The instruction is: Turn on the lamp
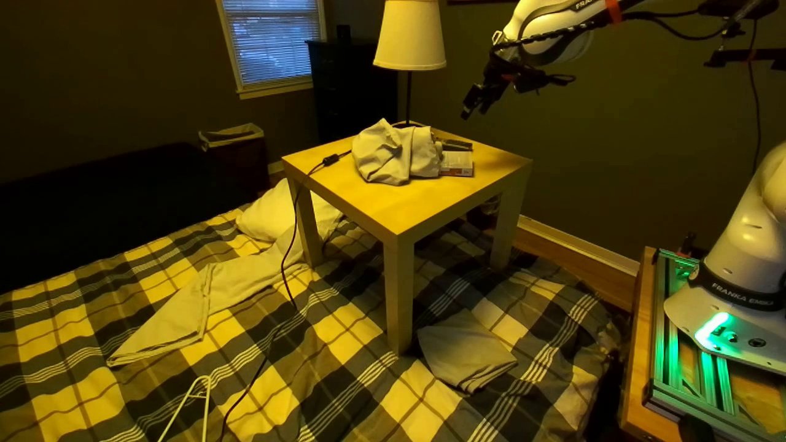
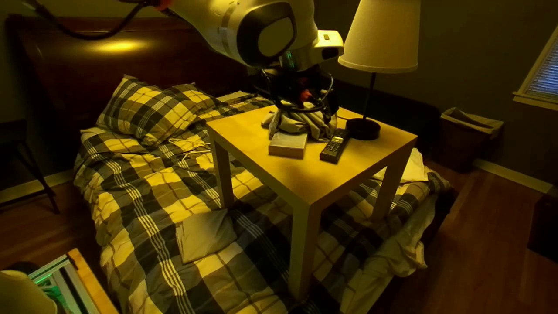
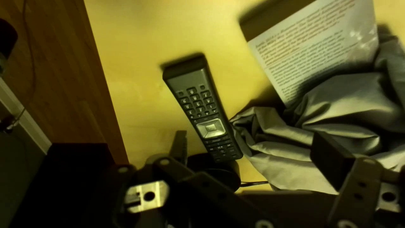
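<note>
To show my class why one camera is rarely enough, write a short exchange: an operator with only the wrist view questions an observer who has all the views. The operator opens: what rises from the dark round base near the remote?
Observer: From that base a thin dark stem rises to a cream shade: it's the lamp.
Operator: A bit of cable shows there too. Where does it lead?
Observer: In an exterior view a black cord runs over the tabletop's edge down to the bed; the cloth hides whether it's the same one.
Operator: Is my end effector resting on the tabletop?
Observer: No; in an exterior view, wall shows between it and the tabletop.
</note>
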Controlling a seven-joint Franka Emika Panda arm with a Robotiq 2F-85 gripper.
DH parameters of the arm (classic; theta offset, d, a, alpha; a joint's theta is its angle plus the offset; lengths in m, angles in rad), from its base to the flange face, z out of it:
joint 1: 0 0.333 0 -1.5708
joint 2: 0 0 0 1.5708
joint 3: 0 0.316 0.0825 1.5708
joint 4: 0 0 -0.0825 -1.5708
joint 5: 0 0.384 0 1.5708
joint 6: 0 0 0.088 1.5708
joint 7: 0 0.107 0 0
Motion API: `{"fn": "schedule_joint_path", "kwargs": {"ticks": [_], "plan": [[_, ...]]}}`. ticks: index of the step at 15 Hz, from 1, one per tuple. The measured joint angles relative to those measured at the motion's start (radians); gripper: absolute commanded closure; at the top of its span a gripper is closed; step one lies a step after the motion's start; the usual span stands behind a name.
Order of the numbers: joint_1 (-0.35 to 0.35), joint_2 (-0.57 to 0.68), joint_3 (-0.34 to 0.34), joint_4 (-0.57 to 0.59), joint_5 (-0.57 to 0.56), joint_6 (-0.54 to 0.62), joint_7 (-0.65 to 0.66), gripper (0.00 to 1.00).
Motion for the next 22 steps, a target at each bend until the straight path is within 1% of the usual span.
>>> {"fn": "schedule_joint_path", "kwargs": {"ticks": [3,6,10,21,22], "plan": [[-0.008,0.103,-0.002,0.082,0.040,0.071,-0.026,0.00],[-0.028,0.194,-0.003,0.169,0.063,0.111,-0.039,0.00],[-0.059,0.294,0.006,0.271,0.101,0.113,-0.065,0.00],[-0.062,0.311,0.012,0.295,0.103,0.113,-0.067,0.01],[-0.063,0.313,0.018,0.299,0.104,0.114,-0.067,0.26]]}}
